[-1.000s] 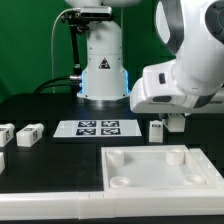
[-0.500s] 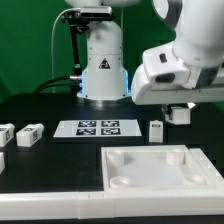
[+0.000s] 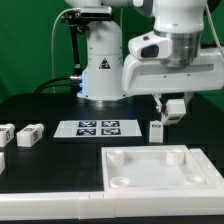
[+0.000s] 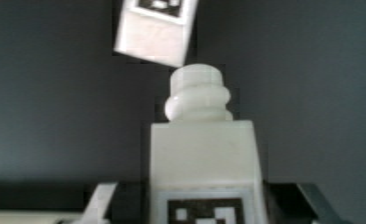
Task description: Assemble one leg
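You've got the leg point(image 4: 206, 150) pinched in your gripper point(image 3: 173, 110), up off the table point(image 3: 60, 160). Just below the hand, a touch toward the exterior view's left, a second leg point(image 3: 157, 130) lies on the table, and the panel point(image 3: 150, 172) lies nearer the camera than both. Further out on that same side lies the marker board point(image 3: 97, 127), and well past it two more legs point(image 3: 28, 134).

spare leg point(image 3: 157, 130) just beside held leg point(image 3: 175, 107), panel point(image 3: 140, 160) near

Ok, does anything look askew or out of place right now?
Nothing stands out. The gripper holds the leg squarely, clear of the table; a second leg lies on its side beside the marker board; the socketed panel lies flat.
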`<state>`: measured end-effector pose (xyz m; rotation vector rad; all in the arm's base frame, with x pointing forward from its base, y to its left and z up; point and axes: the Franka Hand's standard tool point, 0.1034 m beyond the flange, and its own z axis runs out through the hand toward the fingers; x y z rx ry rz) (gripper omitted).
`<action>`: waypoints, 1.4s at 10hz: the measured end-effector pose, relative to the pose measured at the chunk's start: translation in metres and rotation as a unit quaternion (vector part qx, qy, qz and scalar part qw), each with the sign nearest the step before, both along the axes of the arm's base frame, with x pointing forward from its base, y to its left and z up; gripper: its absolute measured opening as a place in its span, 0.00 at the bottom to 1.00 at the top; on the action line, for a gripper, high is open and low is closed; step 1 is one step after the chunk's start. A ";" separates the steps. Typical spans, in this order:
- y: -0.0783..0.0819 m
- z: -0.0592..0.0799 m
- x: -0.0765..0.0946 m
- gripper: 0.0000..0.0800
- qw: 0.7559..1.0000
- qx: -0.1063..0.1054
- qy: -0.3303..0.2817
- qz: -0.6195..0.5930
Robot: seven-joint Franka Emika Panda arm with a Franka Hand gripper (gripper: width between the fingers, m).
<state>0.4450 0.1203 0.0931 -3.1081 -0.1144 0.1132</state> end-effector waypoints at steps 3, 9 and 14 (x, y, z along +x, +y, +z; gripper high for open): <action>-0.006 0.031 0.033 0.36 0.985 0.031 -0.167 -0.039; 0.004 0.038 0.070 0.36 0.965 0.043 -0.258 0.016; 0.001 0.016 0.145 0.36 0.955 0.036 -0.289 0.055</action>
